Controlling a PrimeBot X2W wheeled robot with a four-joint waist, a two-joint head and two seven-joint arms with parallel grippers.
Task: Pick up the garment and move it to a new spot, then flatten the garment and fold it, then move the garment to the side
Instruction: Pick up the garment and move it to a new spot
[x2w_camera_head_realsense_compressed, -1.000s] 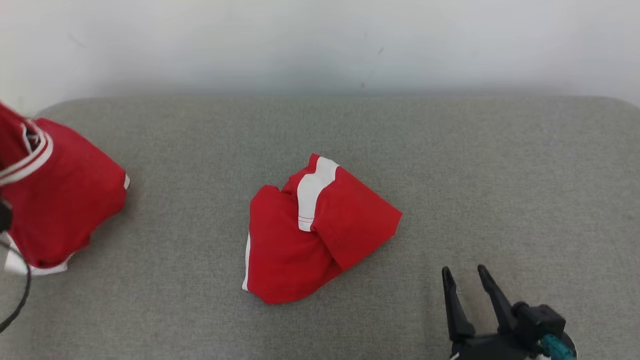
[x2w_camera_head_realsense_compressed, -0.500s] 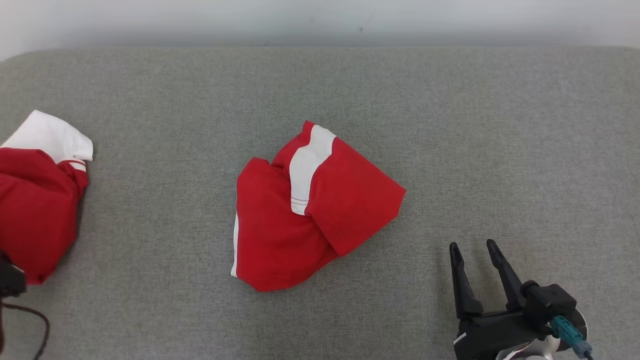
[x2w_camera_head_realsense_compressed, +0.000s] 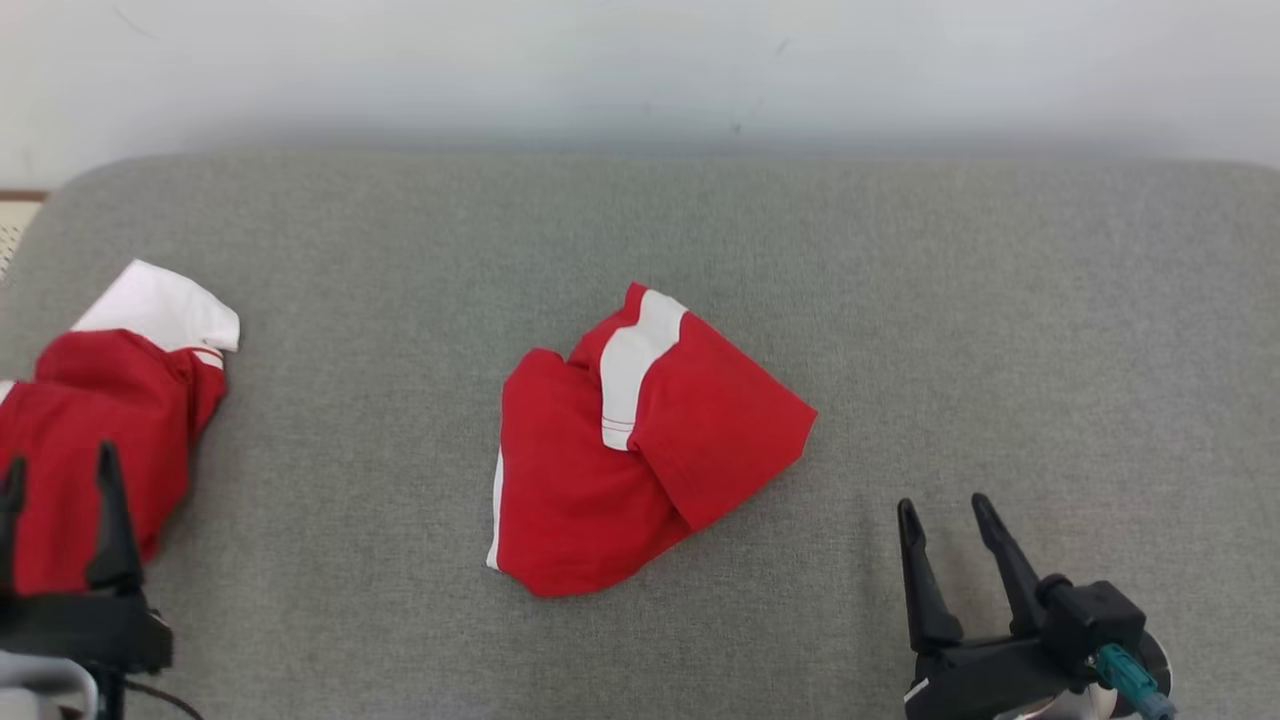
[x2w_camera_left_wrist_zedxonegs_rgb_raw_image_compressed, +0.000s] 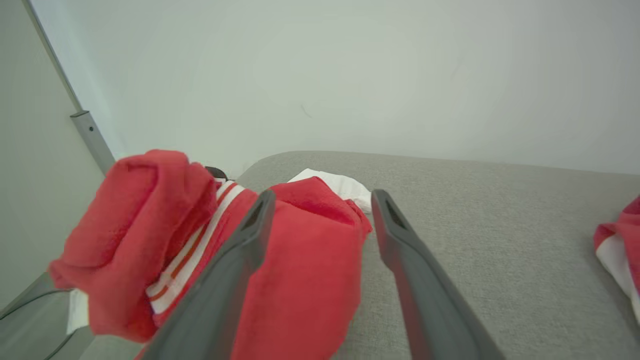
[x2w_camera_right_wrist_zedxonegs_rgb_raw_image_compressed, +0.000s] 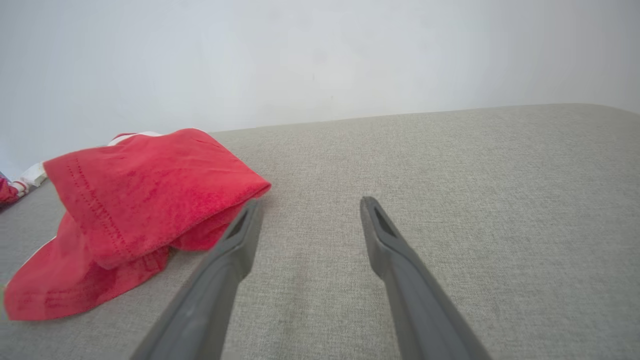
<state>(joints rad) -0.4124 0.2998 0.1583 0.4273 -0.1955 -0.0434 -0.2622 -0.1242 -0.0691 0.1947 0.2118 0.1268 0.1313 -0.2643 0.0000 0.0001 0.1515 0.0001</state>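
Wide open on both sides

Found centre garment (x2w_camera_head_realsense_compressed: 640, 460) bunched mid cushion (x2w_camera_head_realsense_compressed: 350, 300), long axis slanted near-left to far-right. Found left garment (x2w_camera_head_realsense_compressed: 110, 400) at left edge, white end pointing away. Saw left pincer (x2w_camera_head_realsense_compressed: 58, 460) spread over it, right pincer (x2w_camera_head_realsense_compressed: 943, 502) spread, empty.

This looks like a plain test room. A soft gray cloth-covered counter (x2w_camera_head_realsense_compressed: 900, 300) stands right against a bare white wall (x2w_camera_head_realsense_compressed: 640, 70).
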